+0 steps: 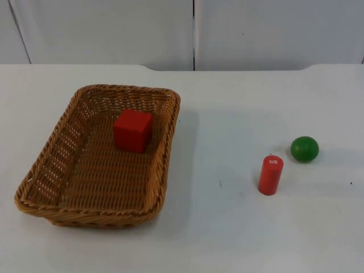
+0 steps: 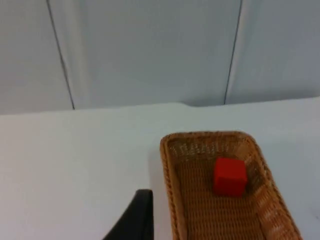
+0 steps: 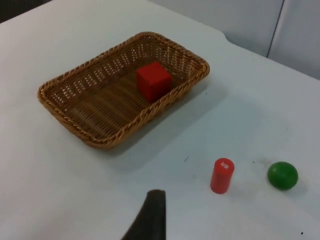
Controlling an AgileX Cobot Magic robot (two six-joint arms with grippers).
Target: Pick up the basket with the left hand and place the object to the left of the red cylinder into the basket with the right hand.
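Wicker basket (image 1: pixel 102 187) holding red cube (image 1: pixel 132 130) against far rim, red cylinder (image 1: pixel 271 175) upright, green ball (image 1: pixel 305 148) near, fingers' state untellable.

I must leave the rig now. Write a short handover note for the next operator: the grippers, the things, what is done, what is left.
Left gripper: one fingertip shows near the basket's rim, holding nothing.
Right gripper: one fingertip shows above the table, holding nothing.
Basket rests on the table; the red cube already lies inside it.
Red cylinder stands upright, green ball beside it.
Done: cube in the basket. Left: nothing apparent, basket is down.
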